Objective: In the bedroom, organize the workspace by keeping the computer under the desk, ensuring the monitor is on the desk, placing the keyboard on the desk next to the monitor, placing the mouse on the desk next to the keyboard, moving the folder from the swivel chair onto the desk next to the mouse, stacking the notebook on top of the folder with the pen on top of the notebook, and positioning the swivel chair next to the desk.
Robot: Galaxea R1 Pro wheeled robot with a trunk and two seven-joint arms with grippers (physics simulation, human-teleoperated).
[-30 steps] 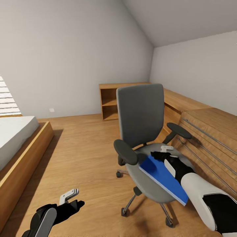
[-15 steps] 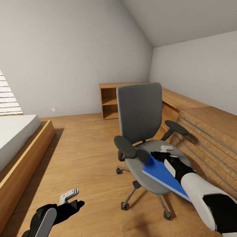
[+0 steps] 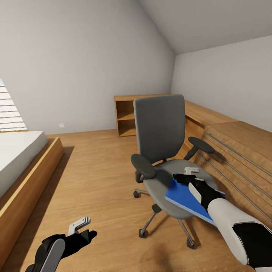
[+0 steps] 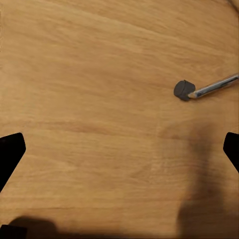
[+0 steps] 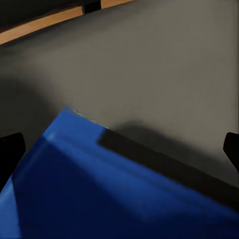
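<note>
I hold the right gripper (image 3: 187, 175) over the folder (image 3: 186, 199), its fingertips wide apart in the right wrist view, ready to grasp. The folder rests tilted on the swivel chair (image 3: 166, 151) seat, one edge overhanging. My left gripper (image 3: 81, 226) hangs idle and open above bare floor (image 3: 94, 181).

Right gripper (image 3: 187, 175) extended forward, jaws spread; left gripper (image 3: 81, 227) low, open

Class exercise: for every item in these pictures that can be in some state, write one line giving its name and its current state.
folder: tilted, one end overhanging the swivel chair seat, at the right end effector.
swivel chair: upright on the wood floor, backrest up, away from any desk.
right end effector: at the folder's upper edge; grip cannot be told.
left end effector: open, empty, low over the floor.
bed: made, nothing on it.
</note>
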